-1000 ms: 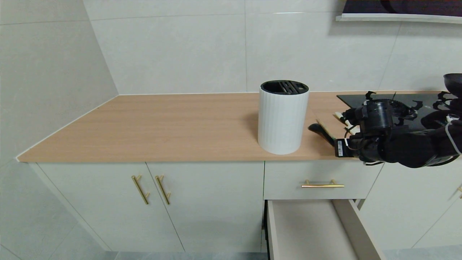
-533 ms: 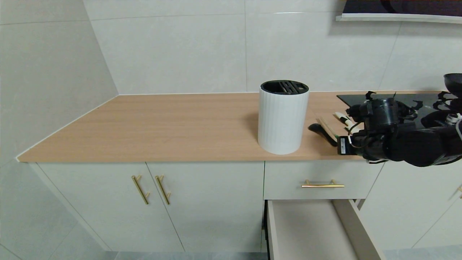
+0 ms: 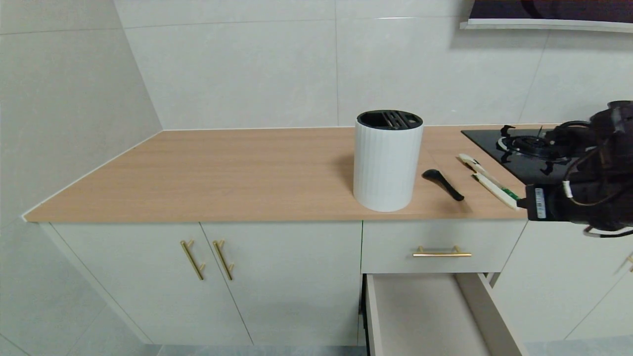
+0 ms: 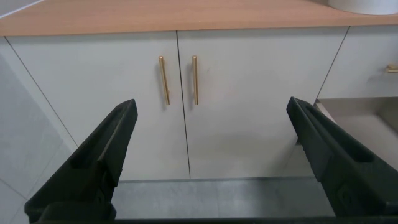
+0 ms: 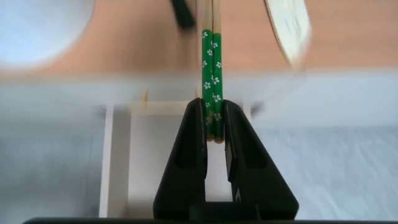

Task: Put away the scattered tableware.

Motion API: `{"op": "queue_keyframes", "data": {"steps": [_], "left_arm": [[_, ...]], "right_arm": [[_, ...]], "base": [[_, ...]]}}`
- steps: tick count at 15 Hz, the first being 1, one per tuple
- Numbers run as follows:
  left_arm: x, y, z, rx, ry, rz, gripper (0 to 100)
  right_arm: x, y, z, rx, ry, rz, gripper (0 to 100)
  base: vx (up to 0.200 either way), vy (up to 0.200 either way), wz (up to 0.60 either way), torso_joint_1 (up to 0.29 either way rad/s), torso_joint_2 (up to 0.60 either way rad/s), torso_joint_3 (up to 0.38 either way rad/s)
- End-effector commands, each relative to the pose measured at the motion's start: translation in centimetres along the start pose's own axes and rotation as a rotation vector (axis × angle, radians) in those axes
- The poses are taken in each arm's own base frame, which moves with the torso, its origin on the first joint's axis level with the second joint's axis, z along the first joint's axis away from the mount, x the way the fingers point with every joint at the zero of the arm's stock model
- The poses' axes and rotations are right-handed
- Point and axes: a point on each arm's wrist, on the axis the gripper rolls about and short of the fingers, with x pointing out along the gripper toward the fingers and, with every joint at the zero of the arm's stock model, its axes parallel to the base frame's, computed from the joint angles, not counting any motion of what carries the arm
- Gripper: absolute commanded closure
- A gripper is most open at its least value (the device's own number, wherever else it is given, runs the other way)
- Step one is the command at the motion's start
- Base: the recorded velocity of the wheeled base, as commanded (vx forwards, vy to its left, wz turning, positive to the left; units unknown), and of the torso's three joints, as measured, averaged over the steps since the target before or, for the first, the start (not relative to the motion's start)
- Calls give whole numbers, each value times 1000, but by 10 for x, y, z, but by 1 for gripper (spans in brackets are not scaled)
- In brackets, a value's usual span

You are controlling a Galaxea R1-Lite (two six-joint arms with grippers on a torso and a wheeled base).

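**Q:** What's changed?

**A:** My right arm is out to the right and off the front edge now. A second ago it sat over the tableware. Right tool (image 5: 212,121) is narrow, clamped on the green-ended chopsticks (image 5: 210,59), whose far ends reach back over the bench (image 3: 222,173) edge. The pick looks done; stowing is left.

**Q:** Room to move?

**A:** The bench runs long to my left. The open drawer (image 3: 420,311) is below, roughly under my tool. The holder (image 3: 388,160) stands upright near the front edge with its slots on top, so I'd need height. The black spoon (image 3: 442,184) lies just beside it, the white knife (image 3: 467,159) nearer the hob (image 3: 534,148). Left tool (image 4: 211,112) is wide, holding nothing, low before the cabinet doors (image 4: 249,112).
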Motion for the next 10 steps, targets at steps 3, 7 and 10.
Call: {"op": "queue_keyframes", "data": {"steps": [3, 7, 10], "left_arm": [[0, 0, 0, 1, 1, 0, 0], [0, 0, 0, -1, 1, 0, 0], [0, 0, 0, 1, 1, 0, 0]], "right_arm": [[-85, -14, -13, -8, 0, 193, 100], [-79, -15, -27, -83, 101, 213, 100], [-75, -13, -31, -103, 111, 273, 100]], "base": [[0, 0, 0, 0, 0, 0], [0, 0, 0, 0, 0, 0], [0, 0, 0, 0, 0, 0]]}}
